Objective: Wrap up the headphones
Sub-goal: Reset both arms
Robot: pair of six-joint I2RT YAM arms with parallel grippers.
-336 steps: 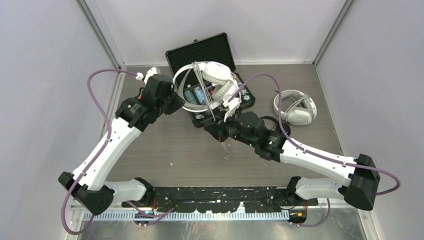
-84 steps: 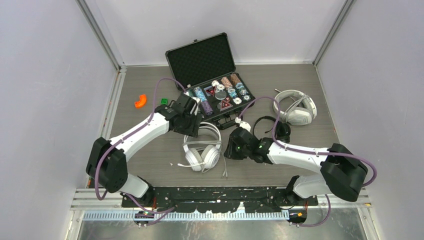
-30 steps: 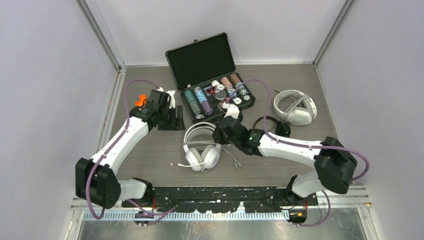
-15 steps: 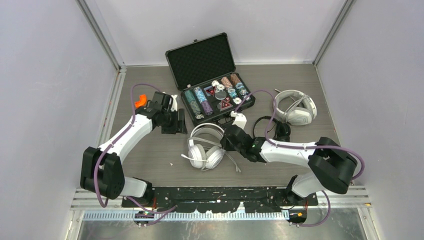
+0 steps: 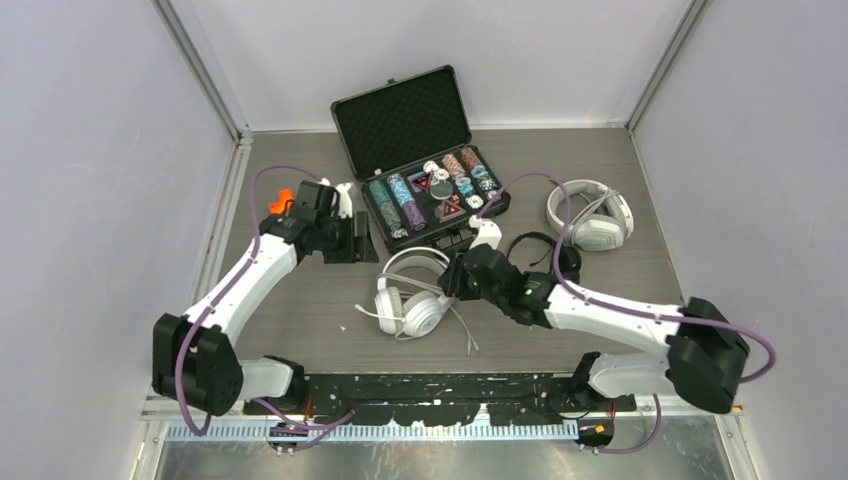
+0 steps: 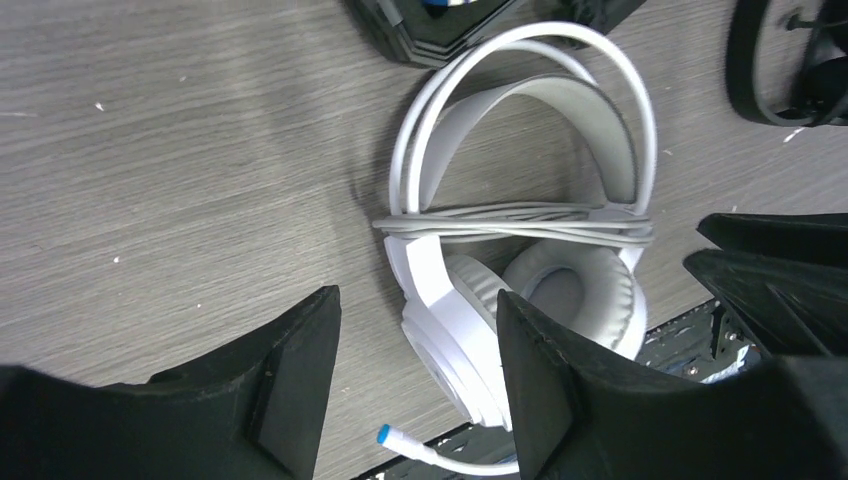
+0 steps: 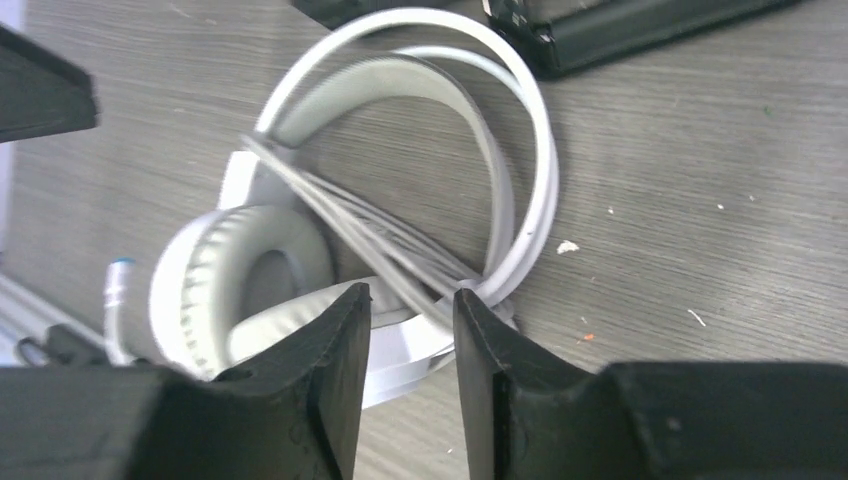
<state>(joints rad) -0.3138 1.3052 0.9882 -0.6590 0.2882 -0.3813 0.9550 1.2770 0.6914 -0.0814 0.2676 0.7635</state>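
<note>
In the top view, the white round-cup headset [image 5: 410, 297] is lying flat on the wood-grain table [image 5: 300, 320], just in front of the open poker-chip case [image 5: 400, 120]. The left gripper [image 5: 357, 240] is hovering to the headset's left, near it but apart, with a small orange piece [image 5: 281, 199] behind it. The right gripper [image 5: 455, 282] is reaching in at the headset's right side. The slim black headset [image 5: 548, 250] is lying just behind the right arm. The bulky white-grey over-ear pair [image 5: 592, 215] is sitting farther right, near the table's edge.

In the left wrist view, the left gripper [image 6: 412, 310] is standing spread wide and holding nothing. Below it the white headset [image 6: 545, 95] is showing its cord [image 6: 510, 222] wound in several strands across the band just above the cups. The blue-tipped microphone boom is sticking out from one cup.

In the right wrist view, the right gripper [image 7: 410, 295] is showing only a narrow gap. The strands of the cord [image 7: 340, 210] are running down into that gap beside an ear cup, but I cannot tell whether the fingers are pinching them.
</note>
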